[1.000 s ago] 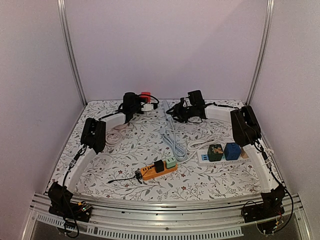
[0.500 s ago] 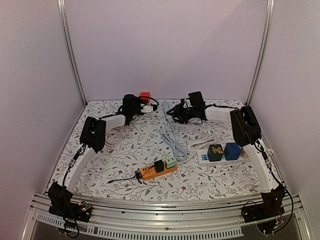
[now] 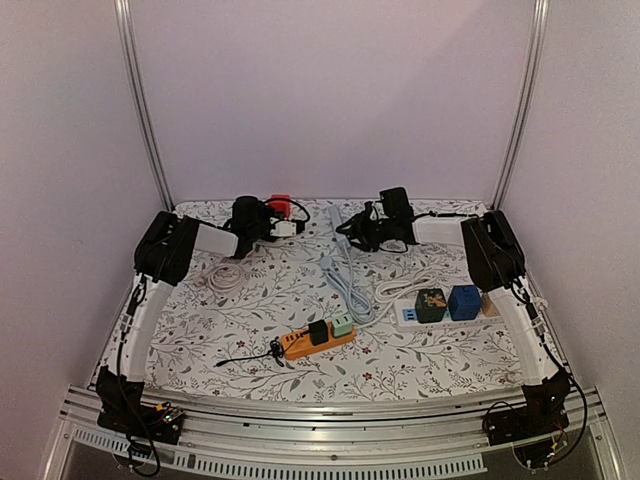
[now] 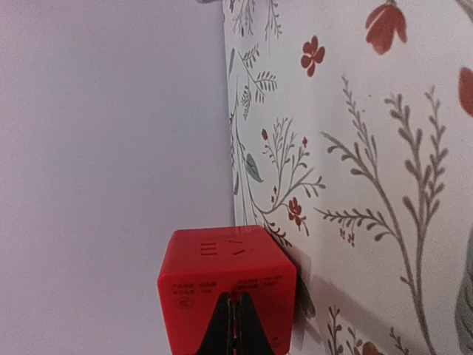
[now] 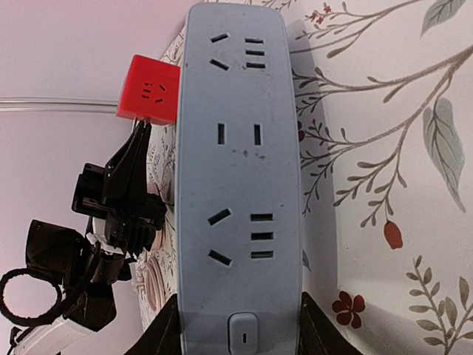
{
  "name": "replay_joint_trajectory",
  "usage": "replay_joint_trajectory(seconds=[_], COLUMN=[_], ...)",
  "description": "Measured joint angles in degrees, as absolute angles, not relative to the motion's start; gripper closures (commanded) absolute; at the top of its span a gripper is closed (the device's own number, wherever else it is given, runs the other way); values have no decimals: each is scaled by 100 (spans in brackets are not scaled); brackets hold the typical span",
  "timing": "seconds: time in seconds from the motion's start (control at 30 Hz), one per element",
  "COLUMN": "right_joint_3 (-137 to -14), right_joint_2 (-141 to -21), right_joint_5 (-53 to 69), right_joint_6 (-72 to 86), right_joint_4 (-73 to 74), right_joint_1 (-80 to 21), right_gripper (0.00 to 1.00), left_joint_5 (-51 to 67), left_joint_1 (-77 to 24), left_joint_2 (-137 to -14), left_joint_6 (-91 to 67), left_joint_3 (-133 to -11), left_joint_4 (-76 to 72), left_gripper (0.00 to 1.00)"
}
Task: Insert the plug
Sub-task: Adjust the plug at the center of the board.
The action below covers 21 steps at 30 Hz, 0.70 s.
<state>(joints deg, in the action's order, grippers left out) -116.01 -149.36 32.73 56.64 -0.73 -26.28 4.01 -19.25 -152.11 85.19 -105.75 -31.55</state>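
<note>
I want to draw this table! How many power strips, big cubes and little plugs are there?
Power strips: 3 (grey strip, white strip, orange strip)
Big cubes: 4 (red cube, green cube, blue cube, beige cube)
Little plugs: 2 (black plug, mint plug)
Total: 9

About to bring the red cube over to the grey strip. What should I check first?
1. The right gripper clamps the grey power strip: ok.
2. The strip's sockets are empty: ok.
3. The left gripper is shut at the red cube plug: ok.
4. Cube truly held, not just touched: cannot tell.
5. Cube's prongs aimed at a socket: cannot tell, prongs hidden.
</note>
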Motion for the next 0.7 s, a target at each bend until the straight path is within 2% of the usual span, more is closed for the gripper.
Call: replay_joint_trajectory(seconds=[0.47, 0.7], right_joint_3=[-10927, -10344], right_joint_2=[-14234, -13500], right_joint_5=[3179, 3050], right_joint_6=[5457, 4853], right_joint_4=[123, 604], right_joint_1=[-2663, -2842], right_gripper=[100, 100], left_joint_5=[-279, -1116], left_joint_1=[-2504, -3310], left_joint_2=[-13021, -12169], left_joint_6=[8525, 7970], left_joint_3=[-6799, -5771], left_joint_4=[-4165, -3828], left_gripper=[100, 100])
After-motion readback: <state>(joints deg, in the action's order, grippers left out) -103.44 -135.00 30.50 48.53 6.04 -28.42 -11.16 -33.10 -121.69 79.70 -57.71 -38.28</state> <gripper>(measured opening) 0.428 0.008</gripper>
